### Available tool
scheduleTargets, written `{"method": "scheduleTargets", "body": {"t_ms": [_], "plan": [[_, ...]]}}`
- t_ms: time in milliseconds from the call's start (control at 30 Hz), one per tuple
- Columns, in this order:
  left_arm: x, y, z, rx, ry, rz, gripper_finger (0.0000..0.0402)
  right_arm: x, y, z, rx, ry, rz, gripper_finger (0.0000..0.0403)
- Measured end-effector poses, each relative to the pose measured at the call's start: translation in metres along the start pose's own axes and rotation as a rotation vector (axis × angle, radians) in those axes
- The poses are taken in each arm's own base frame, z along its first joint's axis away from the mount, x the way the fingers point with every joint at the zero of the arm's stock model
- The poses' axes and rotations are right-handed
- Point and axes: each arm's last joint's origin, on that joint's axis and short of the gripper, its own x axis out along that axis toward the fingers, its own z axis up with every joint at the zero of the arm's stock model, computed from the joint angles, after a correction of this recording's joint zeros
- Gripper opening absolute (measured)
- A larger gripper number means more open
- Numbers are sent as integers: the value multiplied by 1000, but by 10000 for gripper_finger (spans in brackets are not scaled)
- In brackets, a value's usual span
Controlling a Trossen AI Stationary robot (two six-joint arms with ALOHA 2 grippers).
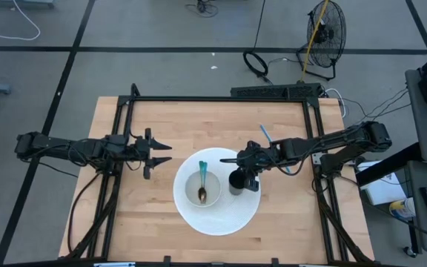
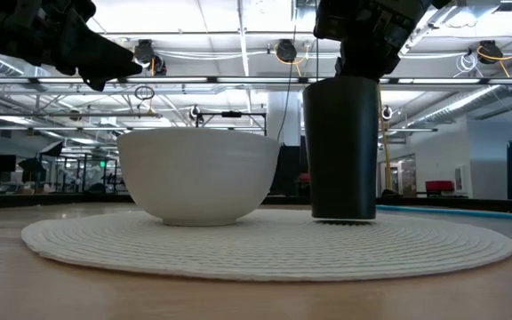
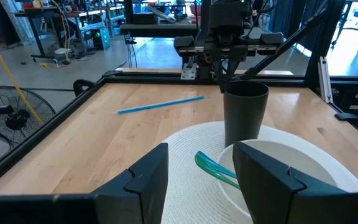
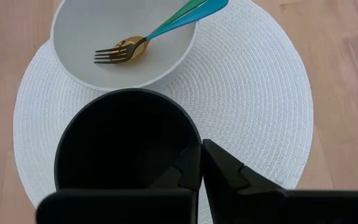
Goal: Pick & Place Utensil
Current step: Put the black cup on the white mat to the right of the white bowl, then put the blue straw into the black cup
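Right gripper apparently pinched on black cup rim; left gripper spread, empty

Two slim black jointed arms, black angular two-finger grippers, dark cables trailing from the bases

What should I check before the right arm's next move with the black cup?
1. Right gripper on the rim of the tall black cup, one finger inside and one outside: ok.
2. Cup standing upright on the round white woven placemat: ok.
3. Cup apart from the white bowl: ok.
4. Gold fork and gold spoon with teal handles lying in the bowl: ok.
5. Left gripper open, hovering off the placemat's left edge: ok.
6. Firmness of the grip: cannot tell.
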Motion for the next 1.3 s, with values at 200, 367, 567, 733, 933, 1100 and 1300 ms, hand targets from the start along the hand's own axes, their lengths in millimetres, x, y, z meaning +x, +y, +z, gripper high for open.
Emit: {"method": "scheduleTargets", "body": {"t_ms": [200, 367, 567, 733, 933, 1100, 1300], "plan": [[0, 0, 0, -1, 0, 0, 186, 0, 0, 0, -7, -3, 1, 17], [0, 0, 0, 3, 1, 0, 186, 0, 1, 2, -16, -20, 32, 66], [0, 0, 0, 4, 4, 0, 186, 0, 2, 3, -17, -19, 56, 118], [0, 0, -1, 5, 5, 0, 186, 0, 2, 4, -17, -32, 59, 139], [0, 0, -1, 4, 7, 0, 186, 0, 2, 6, -24, -50, 61, 152], [0, 0, -1, 4, 8, 0, 186, -4, -2, 8, -22, -66, 53, 158], [0, 0, -1, 5, 9, -1, 186, -26, -5, 10, -34, -131, 36, 158]]}}
